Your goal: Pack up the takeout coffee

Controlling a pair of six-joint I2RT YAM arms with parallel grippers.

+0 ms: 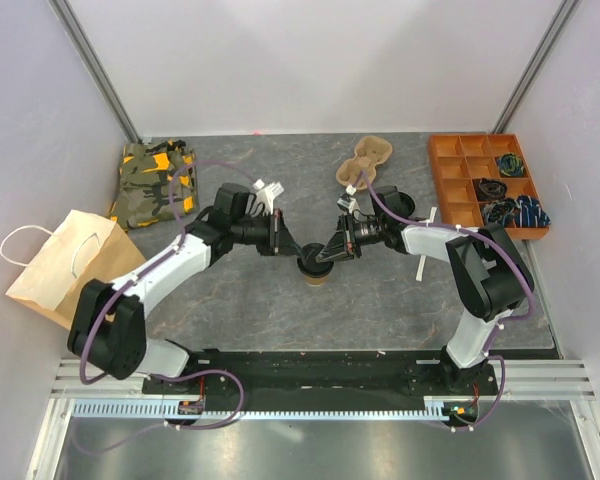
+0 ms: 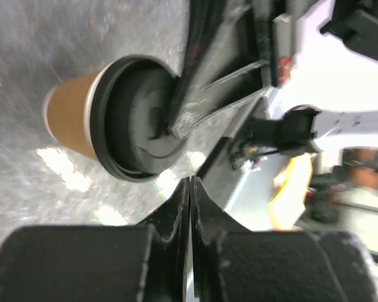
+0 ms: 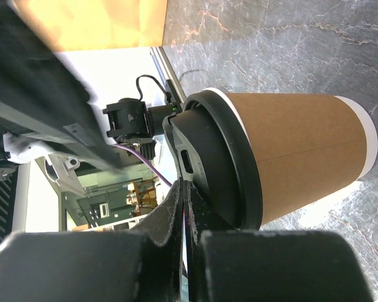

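Takeout coffee point(image 1: 313, 272), black lid point(image 3: 217, 157) on, is standing upright at frame centre on the grey table point(image 1: 280, 310). I am seeing the left gripper point(image 1: 296, 250) and right gripper point(image 1: 327, 256) both pinched closed on nothing, converging just above it. The paper bag point(image 1: 65, 265) is standing at far left.

The left gripper point(image 2: 190, 189) is closed on nothing. Ahead, the right gripper point(image 2: 178, 126) touches the black lid point(image 2: 135, 119) of the takeout coffee point(image 2: 69, 116)
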